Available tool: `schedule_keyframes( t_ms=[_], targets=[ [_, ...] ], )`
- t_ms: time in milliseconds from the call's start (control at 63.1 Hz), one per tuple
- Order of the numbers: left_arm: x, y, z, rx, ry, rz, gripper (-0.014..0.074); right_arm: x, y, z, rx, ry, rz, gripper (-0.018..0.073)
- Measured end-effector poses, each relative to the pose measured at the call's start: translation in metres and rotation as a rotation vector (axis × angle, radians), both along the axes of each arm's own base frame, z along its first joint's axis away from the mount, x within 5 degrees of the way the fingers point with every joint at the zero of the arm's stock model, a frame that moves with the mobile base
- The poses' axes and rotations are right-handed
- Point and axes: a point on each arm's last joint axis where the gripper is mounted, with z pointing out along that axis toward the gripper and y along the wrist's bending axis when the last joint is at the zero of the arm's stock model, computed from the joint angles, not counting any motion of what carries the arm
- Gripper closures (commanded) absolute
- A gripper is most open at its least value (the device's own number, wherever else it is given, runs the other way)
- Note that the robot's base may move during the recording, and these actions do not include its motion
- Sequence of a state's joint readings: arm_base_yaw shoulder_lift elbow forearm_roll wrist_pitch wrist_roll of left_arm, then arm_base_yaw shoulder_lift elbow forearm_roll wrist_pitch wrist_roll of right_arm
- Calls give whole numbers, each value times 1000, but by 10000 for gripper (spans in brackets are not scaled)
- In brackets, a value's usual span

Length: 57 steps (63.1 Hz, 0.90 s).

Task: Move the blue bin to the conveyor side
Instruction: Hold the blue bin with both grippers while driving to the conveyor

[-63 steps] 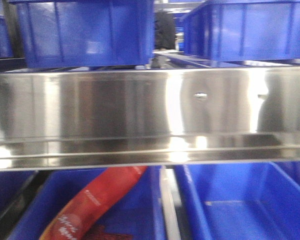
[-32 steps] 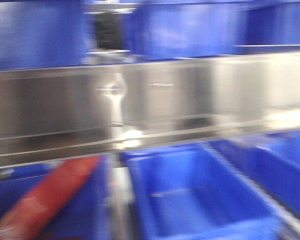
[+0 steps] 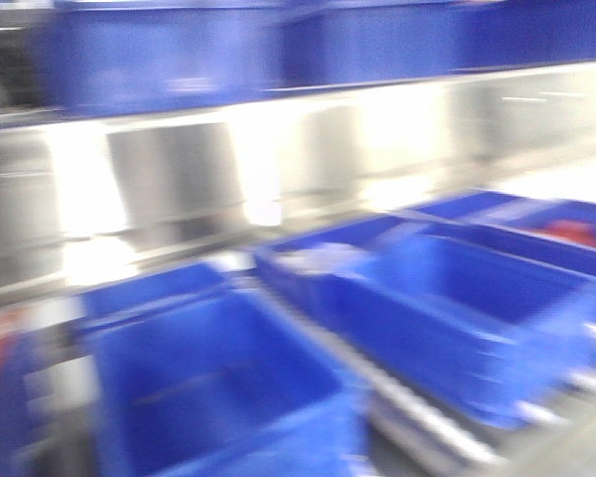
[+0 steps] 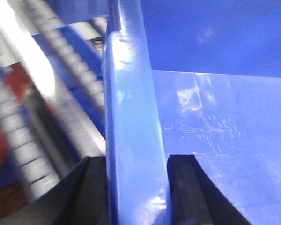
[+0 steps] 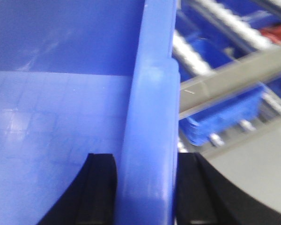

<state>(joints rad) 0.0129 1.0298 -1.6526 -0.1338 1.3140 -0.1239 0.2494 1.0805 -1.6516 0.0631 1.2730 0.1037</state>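
Blue bin (image 4: 131,117) sits between the arms, both equally near. Left gripper (image 4: 137,180) is clamped on the bin's left wall rim and right gripper (image 5: 146,180) on its right wall rim, with both rims running away to the far side. Only the wrist views show the grips. The front view is badly blurred, showing just shelf bins (image 3: 457,298) under a steel rail (image 3: 179,179). I can't tell from these views which way the conveyor side lies.

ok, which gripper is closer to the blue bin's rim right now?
Neither, it's a tie: left gripper straddles the rim of the blue bin, a finger on each side. The right gripper straddles the rim the same way.
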Motion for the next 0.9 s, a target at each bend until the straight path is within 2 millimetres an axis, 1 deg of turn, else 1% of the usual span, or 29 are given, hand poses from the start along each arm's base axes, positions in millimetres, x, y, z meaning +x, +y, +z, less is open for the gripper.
schedule_keyframes(
  t_ms=[903],
  targets=[
    [0,0,0,1,0,1,616,0,0,0,0,0,0,640]
  ],
)
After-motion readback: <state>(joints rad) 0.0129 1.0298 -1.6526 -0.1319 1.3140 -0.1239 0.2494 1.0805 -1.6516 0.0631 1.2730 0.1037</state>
